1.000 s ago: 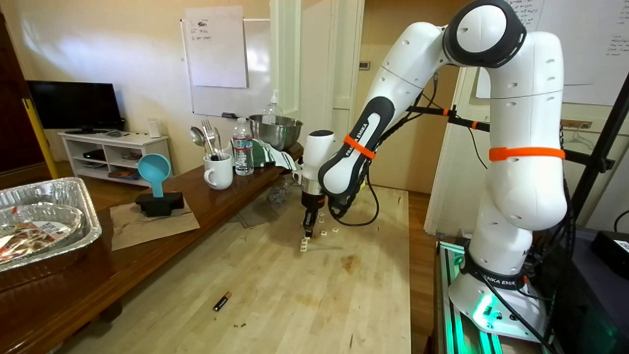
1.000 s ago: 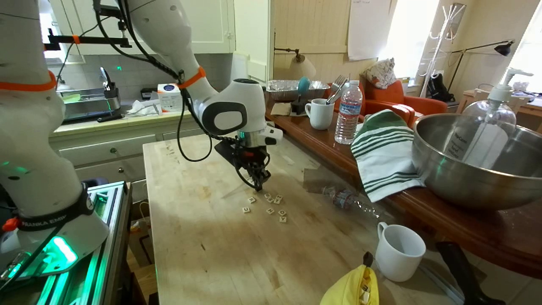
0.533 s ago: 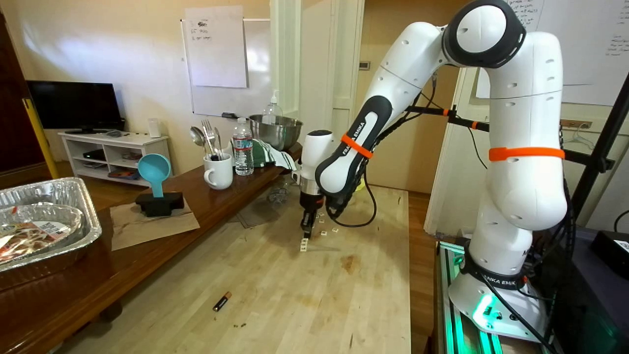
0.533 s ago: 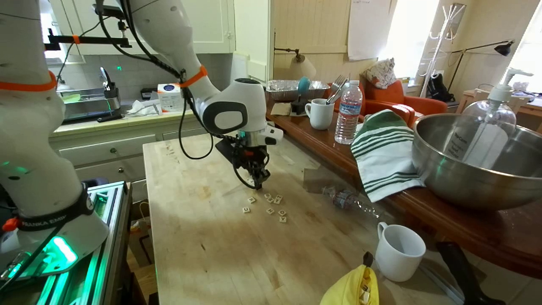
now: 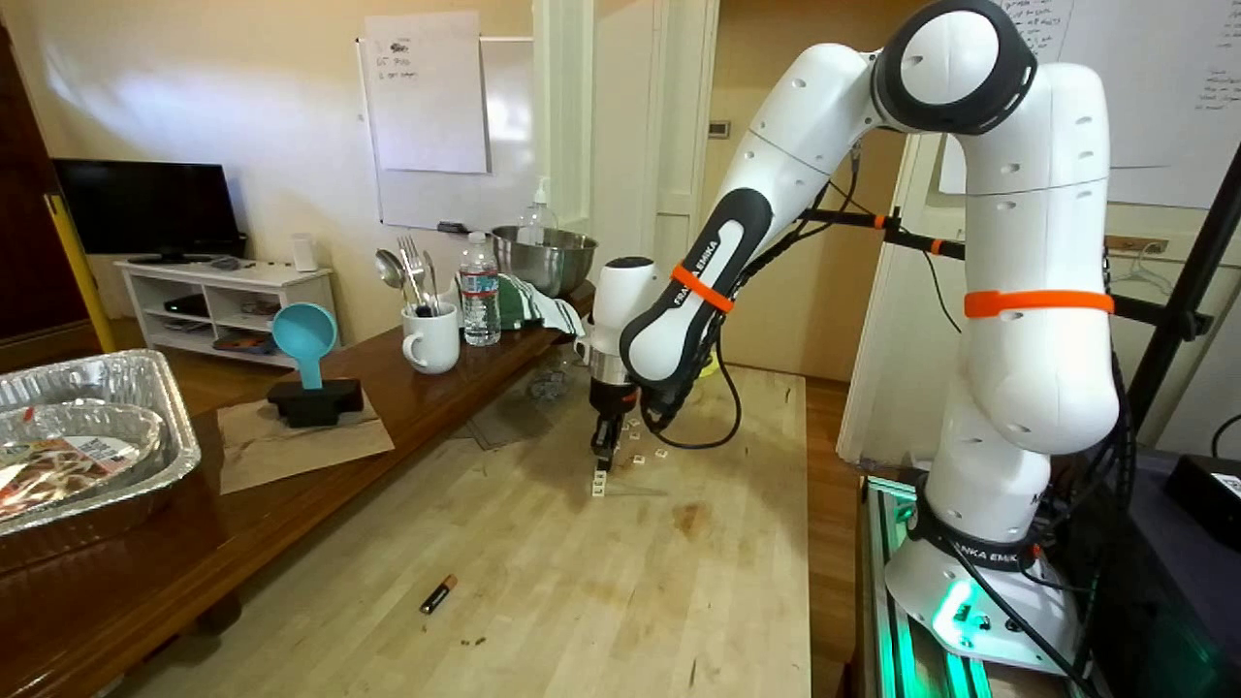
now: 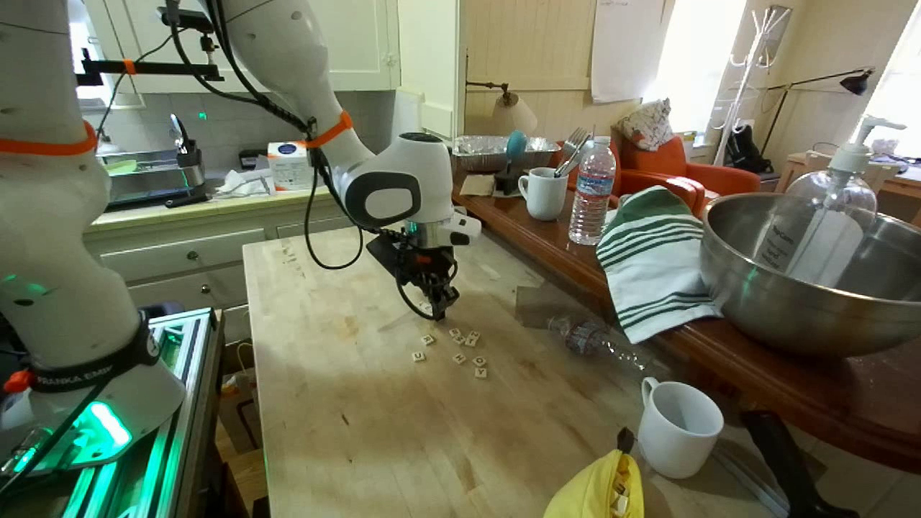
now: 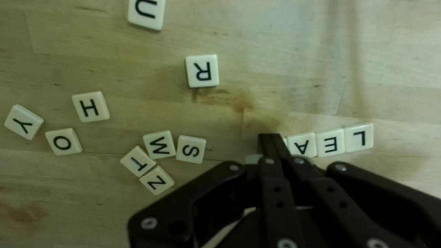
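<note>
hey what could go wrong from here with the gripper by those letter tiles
The shut gripper is right by the A tile, so a small sideways move might knock it out of line with the E tile and L tile. In the wrist view, the gripper also hides the spot beside the A tile, so contact there could be misjudged.

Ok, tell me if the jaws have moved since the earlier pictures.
Yes: in an exterior view, the closed jaws have shifted slightly toward the picture's left, farther from the brown stain on the table.
</note>
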`<state>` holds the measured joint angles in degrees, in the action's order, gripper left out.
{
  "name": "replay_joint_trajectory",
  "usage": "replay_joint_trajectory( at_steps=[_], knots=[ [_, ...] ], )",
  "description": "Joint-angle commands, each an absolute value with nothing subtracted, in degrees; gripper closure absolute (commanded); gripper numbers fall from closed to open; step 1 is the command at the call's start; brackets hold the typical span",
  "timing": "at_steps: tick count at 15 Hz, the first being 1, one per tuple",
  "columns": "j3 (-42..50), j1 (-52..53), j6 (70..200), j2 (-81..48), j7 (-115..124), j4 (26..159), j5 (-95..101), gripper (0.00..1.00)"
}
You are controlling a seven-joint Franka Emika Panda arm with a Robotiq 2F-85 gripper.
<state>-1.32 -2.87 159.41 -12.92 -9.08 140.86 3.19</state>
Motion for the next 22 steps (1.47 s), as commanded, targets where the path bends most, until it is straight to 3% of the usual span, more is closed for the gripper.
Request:
replay_joint_trajectory(
  at_steps=[1,22],
  knots=[
    [-0.82,-2.10,157.72,-13.94,-7.80,140.19,3.26,1.00],
    [3.90,-2.37,158.17,-10.83,-4.97,140.36,7.07,1.00]
  ],
)
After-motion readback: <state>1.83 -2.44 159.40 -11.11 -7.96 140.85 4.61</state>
